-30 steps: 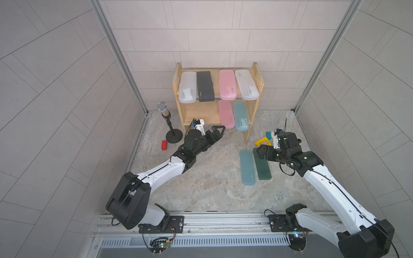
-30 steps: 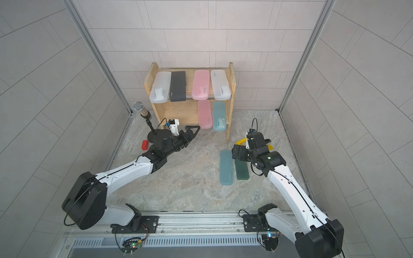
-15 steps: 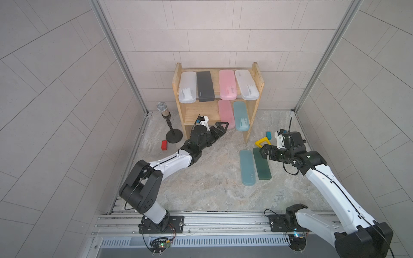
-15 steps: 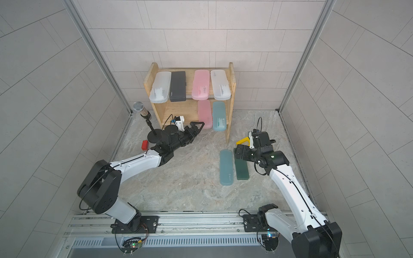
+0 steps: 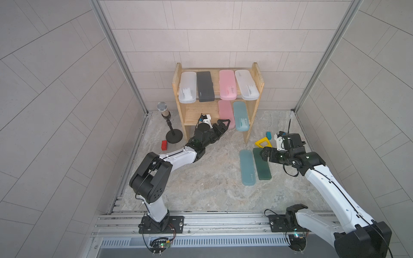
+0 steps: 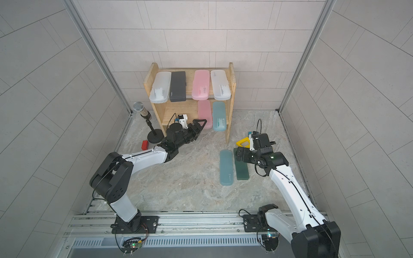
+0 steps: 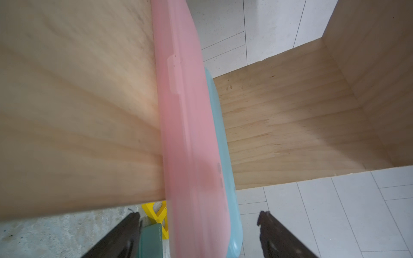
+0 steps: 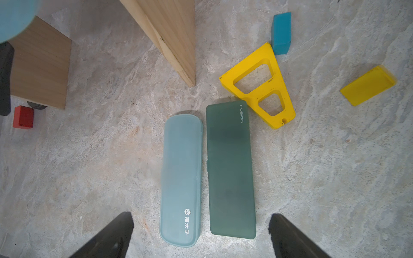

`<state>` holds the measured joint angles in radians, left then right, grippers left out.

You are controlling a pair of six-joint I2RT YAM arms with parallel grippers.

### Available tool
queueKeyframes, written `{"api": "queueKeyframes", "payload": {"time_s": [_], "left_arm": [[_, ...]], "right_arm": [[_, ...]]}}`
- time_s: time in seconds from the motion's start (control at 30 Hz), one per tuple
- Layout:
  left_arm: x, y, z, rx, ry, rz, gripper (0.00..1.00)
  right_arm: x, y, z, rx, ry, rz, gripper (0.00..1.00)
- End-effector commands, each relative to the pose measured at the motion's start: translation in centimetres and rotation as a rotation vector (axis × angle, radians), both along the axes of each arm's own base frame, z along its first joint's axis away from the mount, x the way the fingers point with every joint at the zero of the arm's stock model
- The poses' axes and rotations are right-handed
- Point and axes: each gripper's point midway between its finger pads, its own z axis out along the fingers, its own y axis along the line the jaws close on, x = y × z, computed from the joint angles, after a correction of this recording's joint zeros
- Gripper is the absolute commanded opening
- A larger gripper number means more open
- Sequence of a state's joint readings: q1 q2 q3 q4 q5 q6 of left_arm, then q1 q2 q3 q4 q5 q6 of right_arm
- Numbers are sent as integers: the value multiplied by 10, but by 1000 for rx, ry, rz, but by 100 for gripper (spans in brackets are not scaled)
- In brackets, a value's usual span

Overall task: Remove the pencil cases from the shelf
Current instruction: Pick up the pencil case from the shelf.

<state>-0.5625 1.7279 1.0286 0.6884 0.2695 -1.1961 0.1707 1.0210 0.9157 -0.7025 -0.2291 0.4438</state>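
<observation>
Left gripper (image 5: 224, 126) is right up at the shelf (image 5: 196, 112), at the front lip of its lower tier. Its jaws are spread and straddle the overhanging end of the lower pink case (image 5: 224, 111). The left wrist view shows a clear gap on each side, so nothing is pinched. Next to it on that tier, toward the shelf's right panel, sits the lower teal case (image 5: 241, 116), also poking past the front edge. On the shelf's top tier there are four in a row, left panel to right: the first white case (image 5: 187, 89), the black case (image 5: 205, 87), the upper pink case (image 5: 228, 86) and the second white case (image 5: 247, 86). Off the shelf, on the floor in front of its right panel, the floor teal case (image 5: 247, 167) and the dark green case (image 5: 262, 167) lie side by side. The right gripper (image 5: 264, 153) hangs above them, jaws wide, holding nothing.
</observation>
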Motion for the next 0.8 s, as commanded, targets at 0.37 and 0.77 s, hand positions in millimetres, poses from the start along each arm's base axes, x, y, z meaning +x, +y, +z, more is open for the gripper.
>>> {"api": "queueKeyframes", "payload": {"time_s": [0.37,0.77], "left_arm": [[9,-3,17,-68,-32,-2,54],[2,10,12,-78,-16,23,0]], "right_arm": [[-4,-7,6,-39,-26,9,100],[-6,-4,19,-11,-50,2,100]]}}
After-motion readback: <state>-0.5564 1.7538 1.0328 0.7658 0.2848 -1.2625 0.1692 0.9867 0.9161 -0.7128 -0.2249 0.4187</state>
